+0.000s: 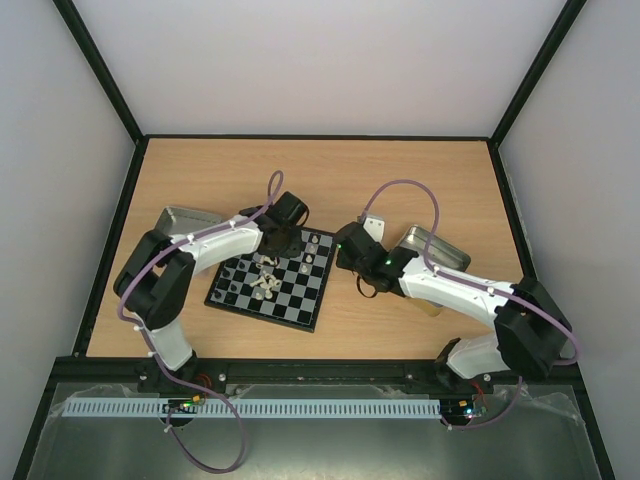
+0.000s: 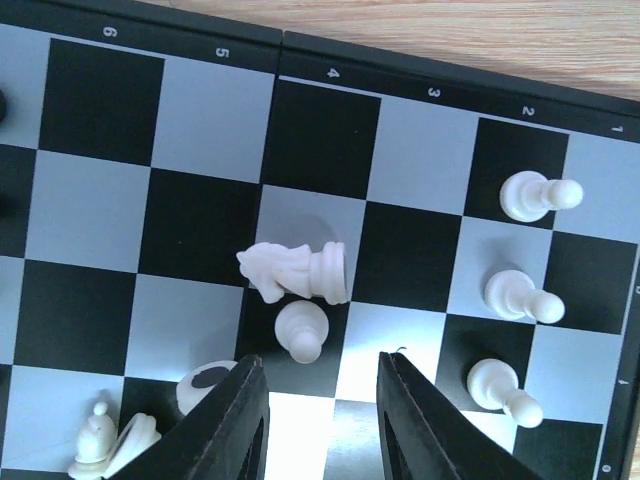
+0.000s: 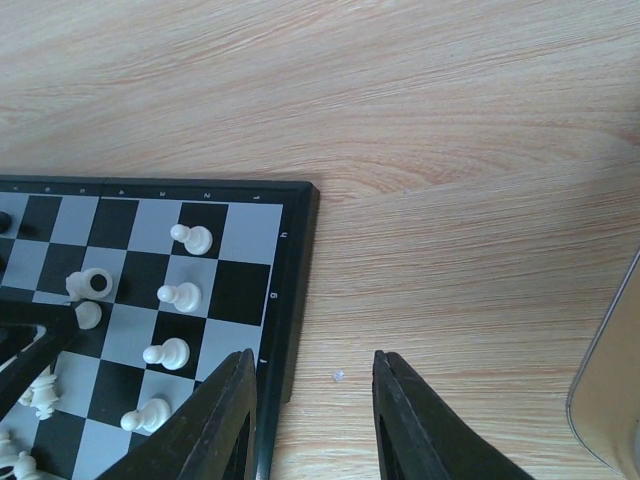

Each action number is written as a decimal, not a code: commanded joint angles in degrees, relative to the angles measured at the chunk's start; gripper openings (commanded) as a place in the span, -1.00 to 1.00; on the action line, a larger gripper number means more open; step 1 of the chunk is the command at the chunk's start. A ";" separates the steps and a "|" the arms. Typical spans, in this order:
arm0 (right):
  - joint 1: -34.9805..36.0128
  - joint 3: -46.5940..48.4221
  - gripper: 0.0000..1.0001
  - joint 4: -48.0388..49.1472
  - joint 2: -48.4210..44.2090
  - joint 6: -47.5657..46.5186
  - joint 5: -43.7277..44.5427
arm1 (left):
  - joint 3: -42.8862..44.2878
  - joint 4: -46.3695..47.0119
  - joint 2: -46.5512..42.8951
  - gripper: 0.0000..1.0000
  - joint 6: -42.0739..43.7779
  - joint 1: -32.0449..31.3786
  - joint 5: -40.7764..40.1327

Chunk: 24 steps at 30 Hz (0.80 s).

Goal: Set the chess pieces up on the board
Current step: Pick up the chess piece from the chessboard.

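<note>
Behind left jaws, half-hidden chess piece [image 2: 203, 383]

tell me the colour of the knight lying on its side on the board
Cream-white. The knight shows best in the left wrist view.

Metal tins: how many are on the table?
2. One tin lies left of the board, the other right of it. Each is partly covered from above, so more could be hidden.

Toppled pieces [image 2: 292, 272] cluttering board [image 2: 100, 200] centre
</note>
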 commanded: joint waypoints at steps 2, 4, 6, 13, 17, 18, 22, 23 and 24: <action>-0.46 -0.09 -0.37 2.05 1.40 -1.10 1.09 | 1.24 -1.72 -0.07 -0.37 0.56 0.36 -1.72; -0.50 0.14 -0.38 2.18 1.61 -1.16 1.01 | 1.24 -1.44 0.42 -0.43 0.88 0.44 -1.69; -0.48 0.28 -0.38 2.20 1.78 -1.23 1.07 | 1.23 -1.09 0.89 -0.50 1.15 0.68 -1.41; -0.48 1.09 -0.38 1.81 2.05 -1.32 1.40 | 1.42 0.30 1.77 -0.59 2.11 1.65 0.13; -0.48 1.15 -0.39 1.71 2.01 -1.12 1.55 | 1.88 0.10 2.90 -0.59 2.59 1.74 -0.13; -0.48 1.14 -0.39 1.54 2.03 -1.08 1.60 | 1.93 0.14 3.00 -0.60 2.68 1.75 -0.37; -0.48 1.14 -0.39 1.39 1.61 -0.87 1.85 | 1.95 0.17 2.71 -0.78 3.04 1.75 -0.91; -0.48 1.09 -0.39 1.33 1.46 -0.83 1.94 | 1.94 0.18 2.55 -0.81 3.04 1.76 -0.90; -0.48 1.00 -0.39 1.33 1.30 -0.81 2.02 | 1.98 -0.01 2.26 -0.82 3.09 1.72 -0.85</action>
